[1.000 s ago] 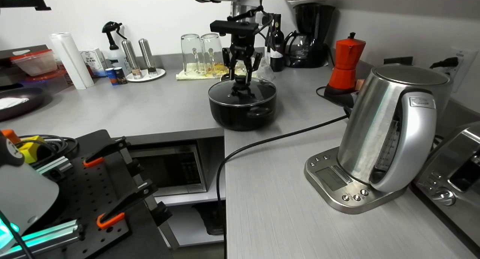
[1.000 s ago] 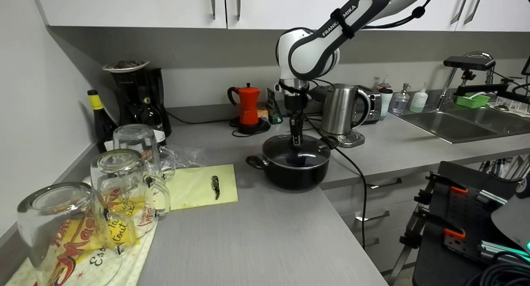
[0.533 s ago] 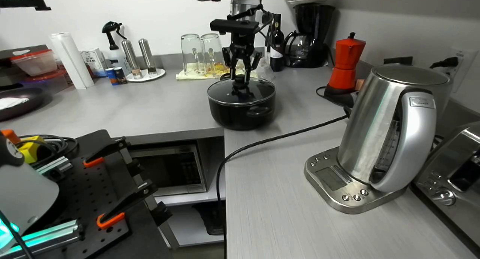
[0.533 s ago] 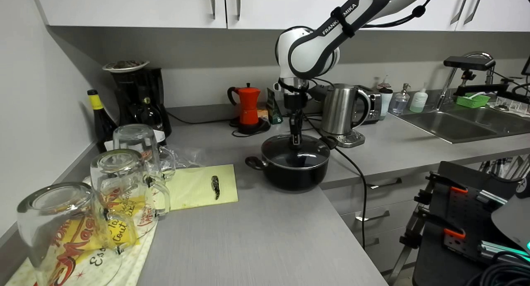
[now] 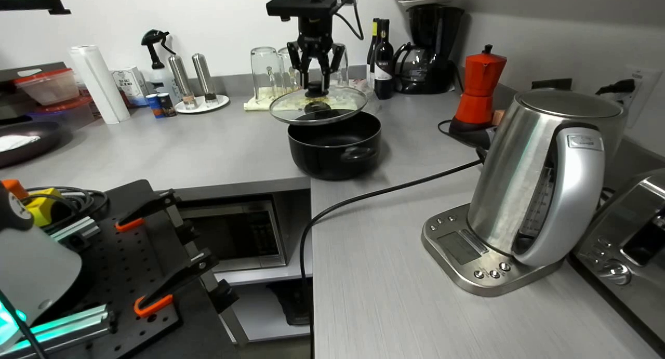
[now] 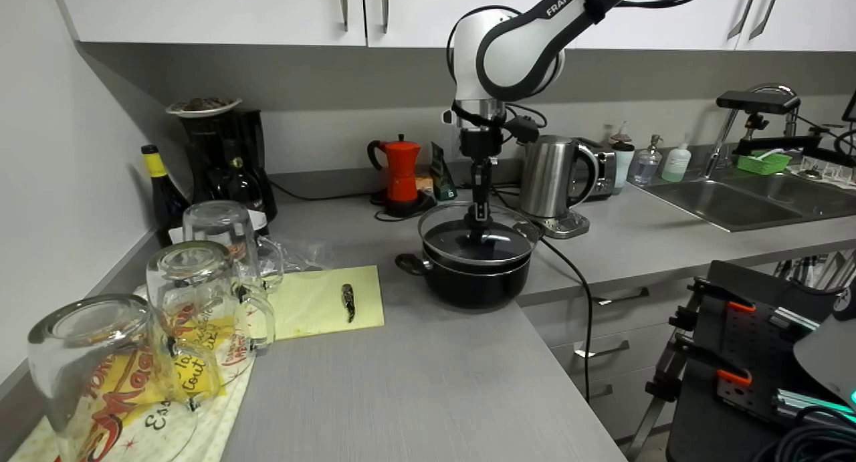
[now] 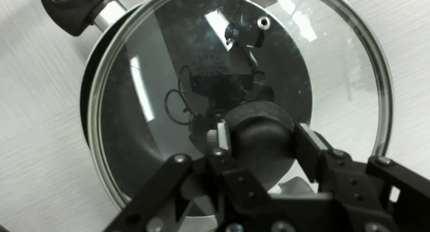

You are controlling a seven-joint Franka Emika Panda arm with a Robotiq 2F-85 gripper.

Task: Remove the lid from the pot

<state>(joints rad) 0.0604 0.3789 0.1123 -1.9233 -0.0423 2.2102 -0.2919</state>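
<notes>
The black pot [image 5: 332, 159] stands on the grey counter and also shows in an exterior view [image 6: 475, 288]. Its glass lid [image 5: 345, 104] with a metal rim hangs above the pot, shifted to one side, so part of the dark inside shows. My gripper [image 5: 316, 91] is shut on the black lid knob [image 7: 263, 141], with one finger pad on each side of it in the wrist view. The lid looks roughly level in an exterior view [image 6: 438, 224]. In the wrist view, the lid [image 7: 349, 74] overhangs the pot on the right, and a pot handle [image 7: 74, 10] shows at top left.
A steel kettle [image 5: 511, 177], a red moka pot [image 5: 478, 83] and a coffee maker [image 5: 434, 47] stand on the counter. Glass mugs [image 6: 200, 288] stand on a cloth beside a yellow cloth [image 6: 314, 308]. A black cord [image 5: 395, 185] runs past the pot and over the counter edge.
My gripper has risen with the lid in it. The lid has gone from resting on the pot to hanging above it, off to one side. The pot has stayed in place.
</notes>
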